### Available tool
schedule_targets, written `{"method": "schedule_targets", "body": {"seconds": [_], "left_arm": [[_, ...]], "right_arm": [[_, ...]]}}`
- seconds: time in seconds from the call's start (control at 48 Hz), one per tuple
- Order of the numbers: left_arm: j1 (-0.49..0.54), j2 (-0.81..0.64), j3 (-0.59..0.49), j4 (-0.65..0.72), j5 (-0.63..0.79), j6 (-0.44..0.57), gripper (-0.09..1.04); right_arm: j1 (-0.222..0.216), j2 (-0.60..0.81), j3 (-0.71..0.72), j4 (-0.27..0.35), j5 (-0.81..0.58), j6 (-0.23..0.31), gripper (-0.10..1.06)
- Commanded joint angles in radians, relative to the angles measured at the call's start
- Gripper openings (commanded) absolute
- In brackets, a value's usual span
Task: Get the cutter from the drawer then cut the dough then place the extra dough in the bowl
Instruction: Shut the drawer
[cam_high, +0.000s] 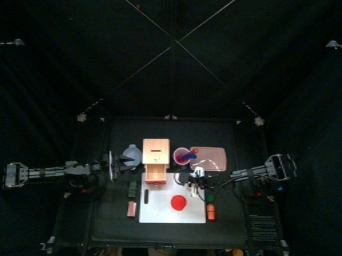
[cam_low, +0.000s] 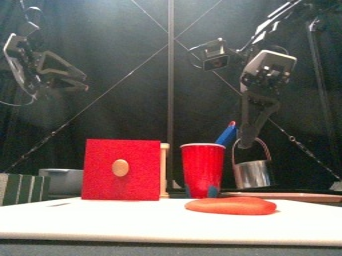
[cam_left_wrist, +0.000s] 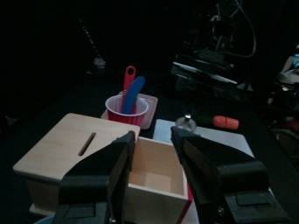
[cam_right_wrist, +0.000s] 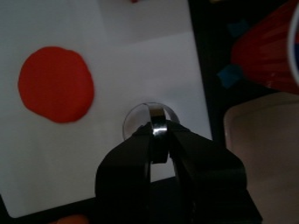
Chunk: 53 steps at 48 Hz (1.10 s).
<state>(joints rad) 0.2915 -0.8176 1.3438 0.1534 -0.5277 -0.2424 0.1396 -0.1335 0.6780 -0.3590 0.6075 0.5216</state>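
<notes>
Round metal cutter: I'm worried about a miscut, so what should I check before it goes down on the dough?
1. Grip: the right gripper is shut on the wire handle of the round metal cutter: ok.
2. Alignment over the flat red dough disc: not ok. The cutter hangs over bare white cutting board, beside the disc.
3. Dough whole and flat on the board: ok.
4. Clearance: the left gripper is away from the dough: ok. It is open, up at the pale wooden box.
5. Room in the blue-grey bowl for scraps: cannot tell.
</notes>
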Motion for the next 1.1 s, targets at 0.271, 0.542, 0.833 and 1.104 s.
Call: {"method": "schedule_targets", "body": {"seconds": [0.271,0.542,0.833,1.104], "left_arm": [[0.011,0.055,-0.066,-0.002,-0.003,0.000,0.78],[0.011,0.058,-0.063,-0.025,-0.002,0.000,0.78],[0.146,0.072,-0.118,-0.075,0.051,0.015,0.78],[0.396,0.287,-0.374,-0.121,0.314,0.057,0.78]], "right_arm": [[0.023,-0.037,0.037,-0.048,-0.009,0.028,0.54],[0.029,-0.046,0.040,-0.037,-0.012,0.029,0.83],[0.023,-0.055,-0.060,-0.100,-0.026,0.026,0.85],[0.008,0.103,-0.224,-0.166,-0.173,0.009,0.84]]}}
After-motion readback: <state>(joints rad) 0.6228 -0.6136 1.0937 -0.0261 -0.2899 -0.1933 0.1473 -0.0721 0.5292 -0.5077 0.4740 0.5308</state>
